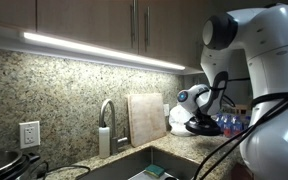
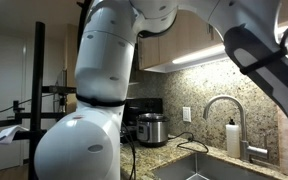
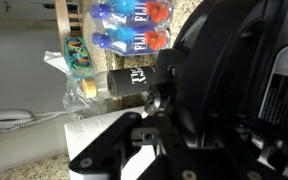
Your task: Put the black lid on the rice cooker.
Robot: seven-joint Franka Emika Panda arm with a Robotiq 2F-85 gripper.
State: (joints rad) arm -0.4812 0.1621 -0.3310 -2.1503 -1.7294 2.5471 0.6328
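Observation:
The black lid [image 3: 234, 80] is glossy and domed and fills the right of the wrist view, very close to the camera. My gripper [image 3: 149, 105] is shut on it near its raised centre. In an exterior view the gripper [image 1: 195, 110] holds the lid [image 1: 206, 126] just above the counter at the right, beside the cutting board. The rice cooker [image 2: 151, 128] stands on the counter far from the lid, past the sink and the wall socket. It also shows as a dark pot with a metal rim at the lower left edge of an exterior view [image 1: 2, 162].
A steel sink [image 1: 134, 165] with a faucet [image 1: 108, 112] and a soap bottle [image 1: 104, 138] lies between lid and cooker. A cutting board [image 1: 145, 118] leans on the backsplash. Water bottles [image 3: 134, 25] stand behind the lid. Cabinets hang overhead.

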